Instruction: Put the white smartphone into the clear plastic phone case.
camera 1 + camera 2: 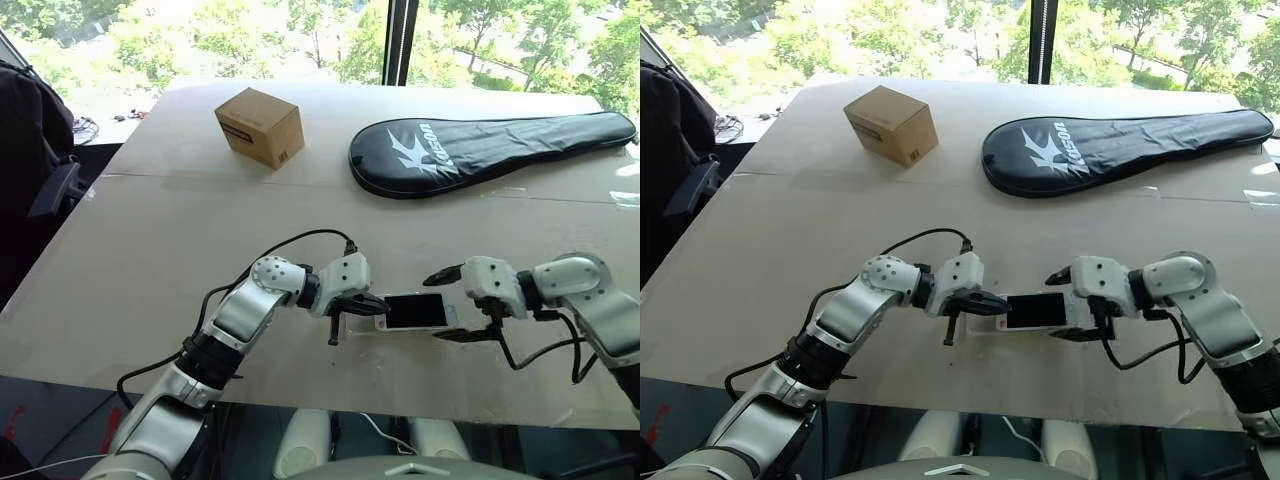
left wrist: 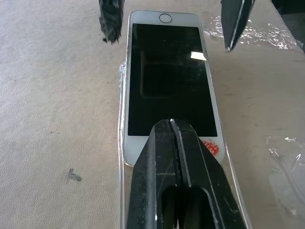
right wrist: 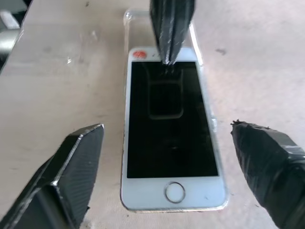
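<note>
Left gripper [image 2: 174, 125]: fingers pressed together, tips on the sticker end of the white smartphone [image 2: 169, 78].
Right gripper [image 3: 167, 162]: fingers spread wide, one on each side of the phone's home-button end, not touching it.
White smartphone: screen up between the two grippers, lying partly on top of the clear plastic phone case [image 2: 122, 157].
Cardboard box [image 1: 259, 126]: well beyond the left gripper.
Black racket cover [image 1: 490, 150]: well beyond the right gripper.

smartphone [image 2: 169, 78] partly on case [image 2: 121, 102]; box [image 1: 259, 126] behind
</note>
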You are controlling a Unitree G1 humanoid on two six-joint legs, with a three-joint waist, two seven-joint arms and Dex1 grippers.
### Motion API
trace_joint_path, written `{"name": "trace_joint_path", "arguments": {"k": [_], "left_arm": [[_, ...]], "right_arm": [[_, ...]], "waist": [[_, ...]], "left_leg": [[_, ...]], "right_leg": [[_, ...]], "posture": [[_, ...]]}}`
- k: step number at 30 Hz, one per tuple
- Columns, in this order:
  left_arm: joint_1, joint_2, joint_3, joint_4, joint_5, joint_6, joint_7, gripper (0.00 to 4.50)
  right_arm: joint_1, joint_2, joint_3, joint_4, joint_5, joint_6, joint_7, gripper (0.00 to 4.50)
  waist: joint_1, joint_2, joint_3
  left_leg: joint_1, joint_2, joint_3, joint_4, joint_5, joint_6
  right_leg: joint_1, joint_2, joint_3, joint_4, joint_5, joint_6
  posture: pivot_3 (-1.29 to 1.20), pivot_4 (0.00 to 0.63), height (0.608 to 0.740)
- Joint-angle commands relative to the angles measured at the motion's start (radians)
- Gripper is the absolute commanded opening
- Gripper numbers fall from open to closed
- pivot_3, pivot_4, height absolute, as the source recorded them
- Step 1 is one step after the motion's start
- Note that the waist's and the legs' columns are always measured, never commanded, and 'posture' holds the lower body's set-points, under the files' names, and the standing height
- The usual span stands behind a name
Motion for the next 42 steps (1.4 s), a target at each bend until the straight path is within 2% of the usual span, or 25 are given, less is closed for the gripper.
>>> {"name": "trace_joint_path", "arguments": {"k": [1,4,7,9,15,19,23,25,35,42], "left_arm": [[0.024,0.009,-0.028,0.03,0.037,0.023,0.007,0.0],[0.017,0.005,-0.03,0.045,0.043,0.014,0.006,0.0],[0.017,0.002,-0.035,0.048,0.043,0.01,0.002,0.0],[0.019,0.0,-0.026,0.042,0.037,-0.008,0.003,0.0],[-0.03,-0.028,0.109,-0.065,-0.087,0.061,0.028,0.0],[-0.116,0.069,0.172,-0.104,-0.119,0.187,-0.001,0.0],[-0.115,0.257,0.138,-0.163,-0.155,0.301,-0.156,0.0],[-0.116,0.296,0.121,-0.159,-0.147,0.329,-0.171,0.0],[-0.063,0.275,-0.032,-0.164,-0.063,0.362,-0.133,0.0],[-0.054,0.171,-0.035,-0.146,-0.026,0.317,-0.034,0.0]], "right_arm": [[0.069,-0.091,-0.105,-0.052,0.094,0.067,0.055,4.4],[0.118,-0.112,-0.142,0.008,0.083,0.015,0.05,4.4],[0.138,-0.109,-0.169,0.052,0.083,-0.015,0.042,3.67],[0.157,-0.118,-0.177,0.07,0.074,-0.029,0.042,2.56],[0.169,-0.108,-0.174,0.087,0.064,-0.061,0.026,0.06],[0.164,-0.098,-0.162,0.088,0.065,-0.063,0.017,0.06],[0.155,-0.085,-0.147,0.095,0.062,-0.068,0.02,0.06],[0.154,-0.082,-0.144,0.099,0.061,-0.068,0.024,0.06],[0.153,-0.087,-0.145,0.095,0.057,-0.063,0.025,0.06],[0.159,-0.085,-0.141,0.092,0.056,-0.058,0.025,0.06]], "waist": [[0.003,0.0,0.0],[0.0,-0.001,-0.001],[-0.001,-0.001,-0.001],[-0.001,-0.001,-0.001],[-0.002,-0.002,0.0],[-0.002,-0.002,0.0],[-0.016,-0.001,0.001],[-0.016,-0.001,0.001],[-0.002,-0.001,0.002],[0.004,0.0,0.001]], "left_leg": [[0.0,0.0,-0.001,0.0,0.0,0.0],[-0.001,0.0,-0.001,0.0,0.0,0.001],[0.001,0.0,0.0,0.0,-0.001,0.003],[0.001,0.0,0.0,0.0,-0.001,0.003],[0.0,0.0,0.0,0.0,-0.001,0.001],[-0.002,0.0,-0.001,0.0,0.0,0.0],[-0.002,0.0,-0.004,-0.001,0.0,0.0],[-0.002,-0.001,-0.006,-0.001,0.0,0.0],[-0.004,-0.002,-0.008,0.0,0.0,0.0],[-0.004,-0.002,-0.008,0.001,0.0,0.0]], "right_leg": [[0.0,0.0,-0.001,0.0,0.0,0.0],[0.0,-0.001,-0.001,-0.001,0.0,0.0],[0.001,-0.001,-0.001,0.0,0.0,0.0],[0.001,-0.001,0.0,0.0,0.0,0.0],[0.001,0.0,0.0,0.0,0.0,0.0],[-0.002,-0.001,-0.001,0.0,0.0,0.0],[-0.002,0.003,0.002,0.0,0.0,0.0],[-0.002,0.003,0.003,-0.001,0.0,0.0],[-0.003,0.003,0.001,-0.001,0.0,0.0],[-0.003,0.002,0.001,0.0,0.0,0.0]], "posture": [[0.0,0.15,0.738],[0.0,0.15,0.738],[0.0,0.15,0.738],[0.0,0.15,0.738],[0.0,0.15,0.738],[0.0,0.15,0.738],[0.0,0.15,0.738],[0.0,0.15,0.738],[0.0,0.15,0.738],[0.0,0.15,0.738]]}}
